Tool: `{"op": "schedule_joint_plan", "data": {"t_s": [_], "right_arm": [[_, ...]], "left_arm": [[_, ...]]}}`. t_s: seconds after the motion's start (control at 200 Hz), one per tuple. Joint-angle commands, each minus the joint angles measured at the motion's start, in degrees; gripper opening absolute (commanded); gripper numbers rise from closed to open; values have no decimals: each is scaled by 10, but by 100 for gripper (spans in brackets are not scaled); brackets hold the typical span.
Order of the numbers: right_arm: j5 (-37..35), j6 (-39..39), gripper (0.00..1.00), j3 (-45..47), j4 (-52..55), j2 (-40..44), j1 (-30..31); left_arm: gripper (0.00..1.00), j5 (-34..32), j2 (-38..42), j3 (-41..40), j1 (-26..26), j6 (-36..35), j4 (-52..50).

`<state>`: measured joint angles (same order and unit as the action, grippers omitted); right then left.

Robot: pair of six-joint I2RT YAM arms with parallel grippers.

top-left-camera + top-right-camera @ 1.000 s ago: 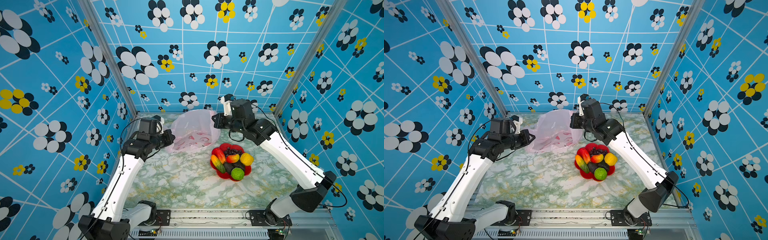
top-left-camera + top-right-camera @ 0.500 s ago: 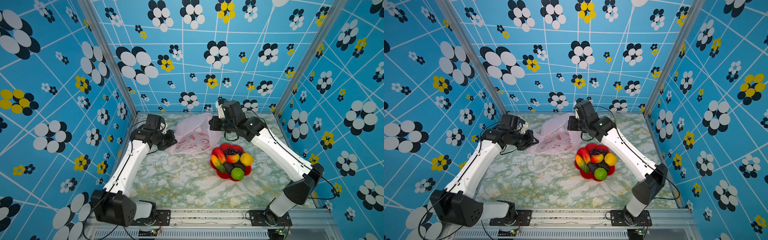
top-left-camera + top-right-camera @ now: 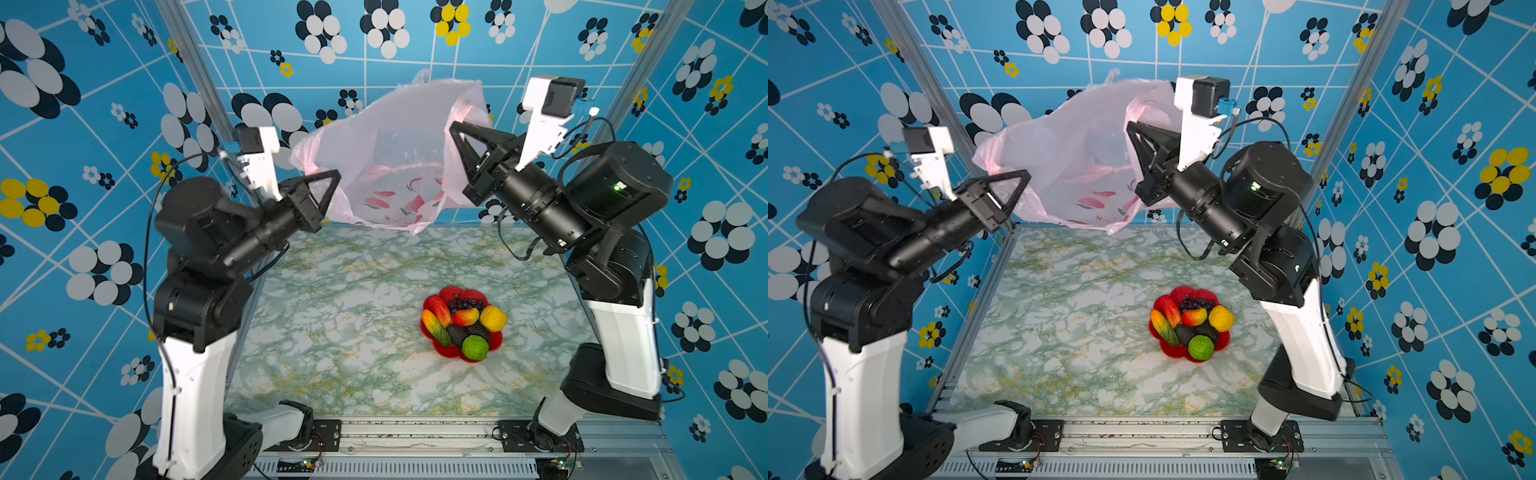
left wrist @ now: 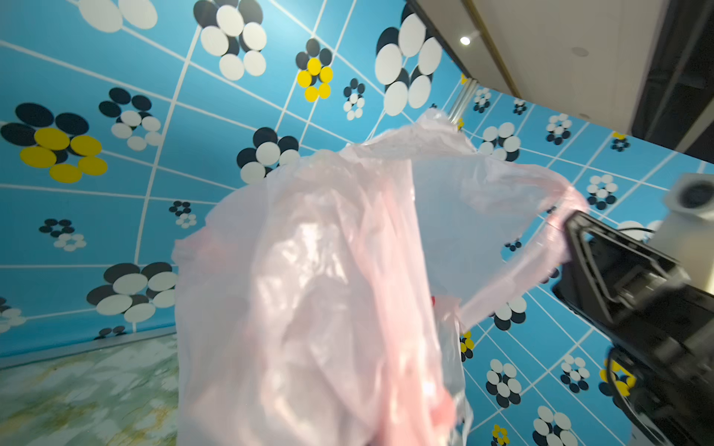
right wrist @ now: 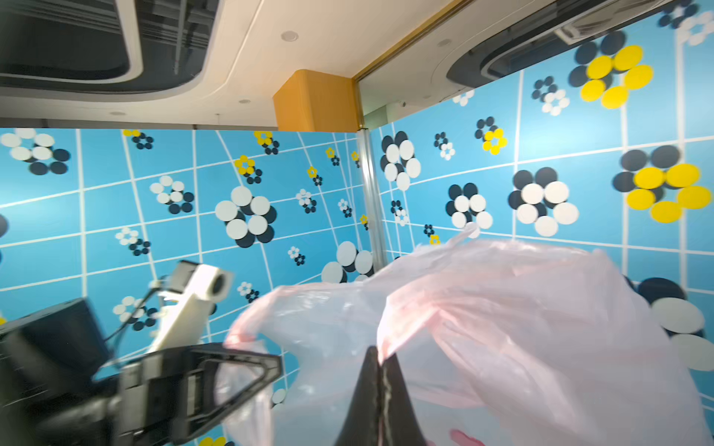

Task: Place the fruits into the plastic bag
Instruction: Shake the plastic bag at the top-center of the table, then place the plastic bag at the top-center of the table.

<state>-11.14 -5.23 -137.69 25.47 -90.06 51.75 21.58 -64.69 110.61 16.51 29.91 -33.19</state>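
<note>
Both hands are shut on the bag [image 3: 386, 153]: the left hand [image 3: 336, 173] pinches its left edge, and the right hand [image 3: 454, 126] pinches its right handle, higher up. The bag hangs spread between them in the air over the far end of the bench [image 3: 332, 324], clear of it. The fruits [image 3: 463, 322] lie piled on a red plate [image 3: 446, 352] on the bench, well apart from the bag.

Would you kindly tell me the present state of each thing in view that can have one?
plastic bag: lifted, hanging between both grippers, mouth partly spread
left gripper: shut on the bag's edge
right gripper: shut on the bag's edge
fruits: heaped on the plate, not yet bagged
red plate: flat on the table, full
</note>
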Motion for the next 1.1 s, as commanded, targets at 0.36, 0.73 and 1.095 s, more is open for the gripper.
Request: {"op": "schedule_joint_plan", "data": {"t_s": [0.36, 0.73, 1.095], "right_arm": [[-18, -252, 0, 539, -19, 2, -74], [9, -251, 0, 526, -8, -32, -91], [15, -219, 0, 493, 1, -40, -167]], "left_arm": [[0, 64, 14, -586, -105, 45, -69], [0, 82, 10, -577, -80, 81, -28], [0, 41, 65, -589, -13, 169, 69]]}}
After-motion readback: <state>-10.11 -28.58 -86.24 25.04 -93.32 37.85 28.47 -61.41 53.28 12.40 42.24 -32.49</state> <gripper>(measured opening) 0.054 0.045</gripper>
